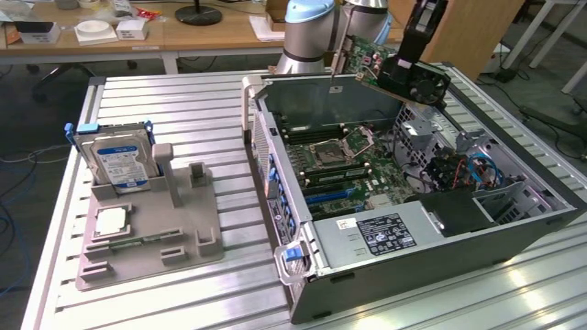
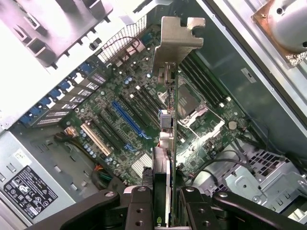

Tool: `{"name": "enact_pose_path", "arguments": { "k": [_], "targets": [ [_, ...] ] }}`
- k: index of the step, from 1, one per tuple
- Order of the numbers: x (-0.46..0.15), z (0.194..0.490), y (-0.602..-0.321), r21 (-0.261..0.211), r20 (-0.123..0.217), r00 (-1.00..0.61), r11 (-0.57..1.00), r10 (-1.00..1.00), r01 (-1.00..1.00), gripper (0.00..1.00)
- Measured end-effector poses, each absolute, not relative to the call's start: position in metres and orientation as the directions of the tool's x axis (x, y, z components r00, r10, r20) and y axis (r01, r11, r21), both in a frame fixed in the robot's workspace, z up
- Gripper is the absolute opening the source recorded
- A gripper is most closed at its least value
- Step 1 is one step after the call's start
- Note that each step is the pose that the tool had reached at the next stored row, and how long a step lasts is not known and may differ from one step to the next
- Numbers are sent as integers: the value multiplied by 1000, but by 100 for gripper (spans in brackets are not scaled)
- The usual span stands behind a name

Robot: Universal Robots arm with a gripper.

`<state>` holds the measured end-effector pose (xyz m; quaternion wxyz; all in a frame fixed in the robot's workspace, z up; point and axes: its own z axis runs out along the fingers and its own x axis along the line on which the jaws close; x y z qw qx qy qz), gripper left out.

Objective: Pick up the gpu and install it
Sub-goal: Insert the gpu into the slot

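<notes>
The gpu (image 1: 372, 55) is a green card with a black fan and a silvery bracket. It hangs tilted in the air over the far end of the open computer case (image 1: 440, 268). My gripper (image 1: 405, 60) is shut on it from above. In the wrist view the gpu (image 2: 168, 143) shows edge-on, with its bracket pointing away from the camera. My gripper (image 2: 165, 203) clamps it from both sides. Beneath it lies the motherboard (image 2: 201, 129) with a blue expansion slot (image 2: 127, 117).
The case lies on its side on a slatted metal table (image 1: 183, 96), with a power supply (image 1: 385, 234) at its near end. At the exterior view's left, a grey fixture (image 1: 156, 227) holds a silver hard drive (image 1: 117, 159). Desks stand behind.
</notes>
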<state>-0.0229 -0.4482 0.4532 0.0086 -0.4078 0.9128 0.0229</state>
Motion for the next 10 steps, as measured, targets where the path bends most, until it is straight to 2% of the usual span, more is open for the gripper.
{"name": "enact_pose_path", "arguments": {
  "k": [10],
  "targets": [
    [-23, 453, -449, 38, -39, -629, 628, -776, -777, 27]
  ]
}}
